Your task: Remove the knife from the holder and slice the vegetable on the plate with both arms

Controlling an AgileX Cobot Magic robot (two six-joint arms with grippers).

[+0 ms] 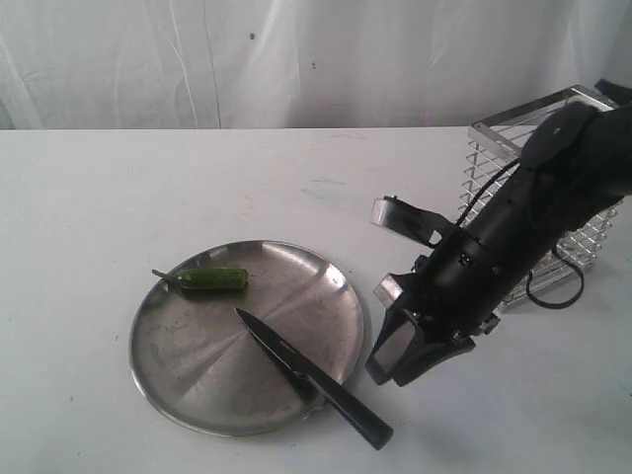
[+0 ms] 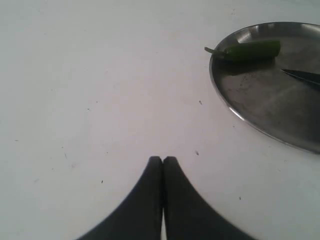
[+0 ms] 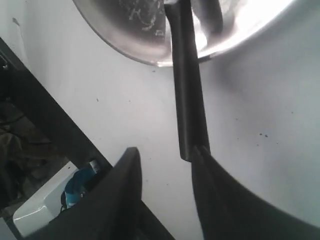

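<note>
Knife (image 1: pixel 308 376) across plate (image 1: pixel 188 360) (handle overhanging), pepper (image 1: pixel 212 280) nearby

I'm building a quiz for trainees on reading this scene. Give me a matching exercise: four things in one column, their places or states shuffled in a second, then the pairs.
1 knife
2 vegetable
3 holder
4 left gripper

A shut, above bare table
B upright behind the right arm
C green, on the plate by its rim
D blade on the plate, handle out over the rim

Pairs: 1-D, 2-C, 3-B, 4-A
</note>
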